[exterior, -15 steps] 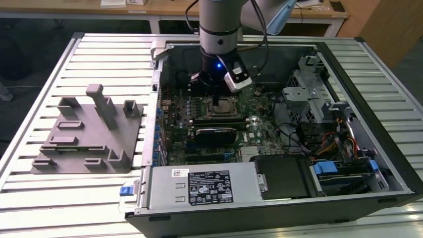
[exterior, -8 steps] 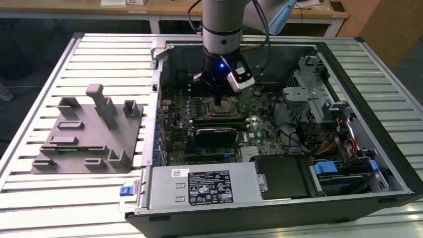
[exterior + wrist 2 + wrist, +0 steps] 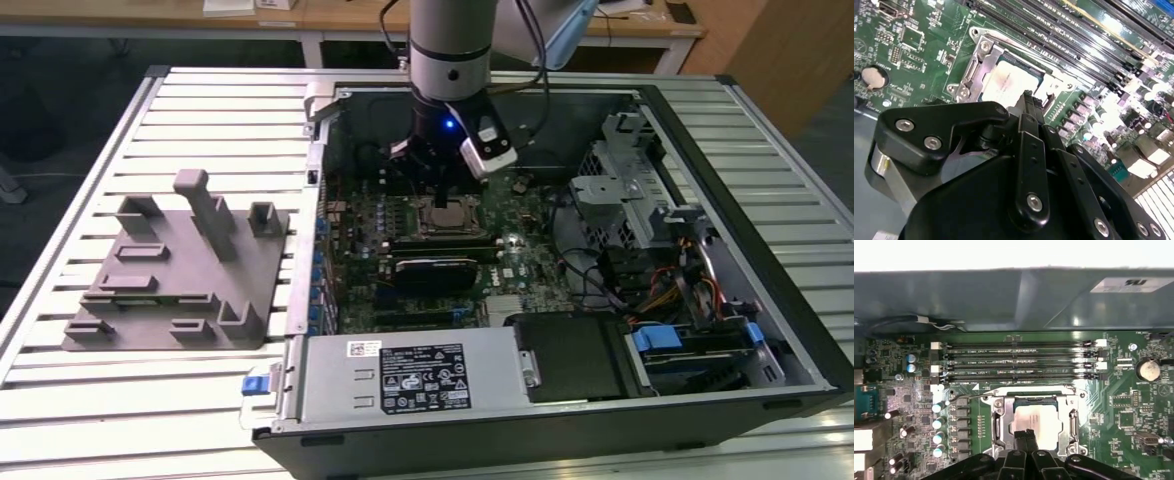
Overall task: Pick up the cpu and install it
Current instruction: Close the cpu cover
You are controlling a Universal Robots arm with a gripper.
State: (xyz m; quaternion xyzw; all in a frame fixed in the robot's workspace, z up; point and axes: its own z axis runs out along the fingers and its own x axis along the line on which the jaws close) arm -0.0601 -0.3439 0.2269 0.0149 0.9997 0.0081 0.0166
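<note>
The cpu [image 3: 1036, 422] lies flat inside the socket frame [image 3: 1000, 426] on the motherboard [image 3: 527, 255], its pale top showing in both wrist views [image 3: 1006, 82]. The gripper [image 3: 1026, 434] hangs directly over the socket, its two black fingers [image 3: 1029, 107] pressed together at the tips and grasping nothing; they cover the near edge of the chip. Beyond the socket run the long black memory slots [image 3: 1016, 360], and a wire lever [image 3: 961, 397] lies along the frame's side. Outside the open computer case [image 3: 747, 120], well away from the socket, stands the grey plastic fixture [image 3: 174, 275].
</note>
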